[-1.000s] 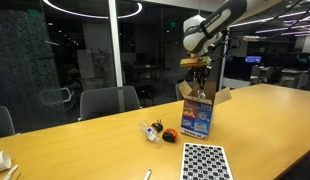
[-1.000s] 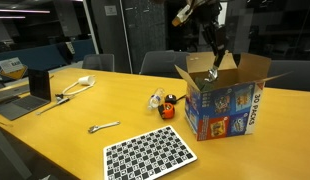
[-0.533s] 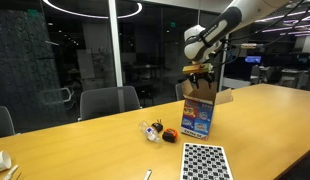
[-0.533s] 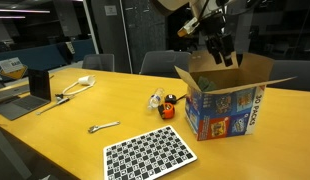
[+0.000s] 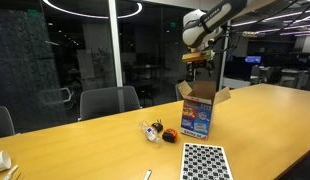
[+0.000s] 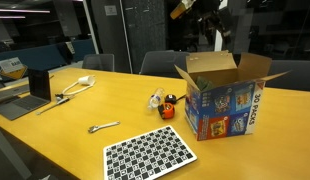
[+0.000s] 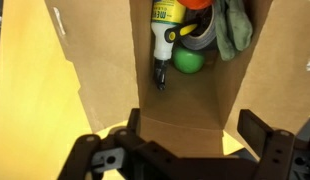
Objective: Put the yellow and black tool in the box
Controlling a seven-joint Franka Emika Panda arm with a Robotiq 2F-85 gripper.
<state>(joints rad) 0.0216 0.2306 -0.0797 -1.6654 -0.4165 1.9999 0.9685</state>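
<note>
The brown cardboard box (image 5: pixel 198 110) (image 6: pixel 225 95) stands upright on the wooden table with its top flaps open. In the wrist view I look down into the box (image 7: pixel 105 60), and the yellow and black tool (image 7: pixel 166 36) lies on its bottom. The tool rests beside a green ball (image 7: pixel 188 62) and a green cloth (image 7: pixel 233 28). My gripper (image 5: pixel 200 62) (image 6: pixel 217 40) (image 7: pixel 195 130) hangs above the box opening, open, with nothing between its fingers.
A checkerboard sheet (image 5: pixel 205 160) (image 6: pixel 150 152) lies flat in front of the box. A round orange-and-black item (image 6: pixel 169 105) and a clear plastic item (image 6: pixel 156 98) sit beside it. A metal tool (image 6: pixel 103 127) and a laptop (image 6: pixel 30 90) lie further along the table.
The gripper went from shut to open and has risen out of the box. The tool that it held now lies inside the box.
</note>
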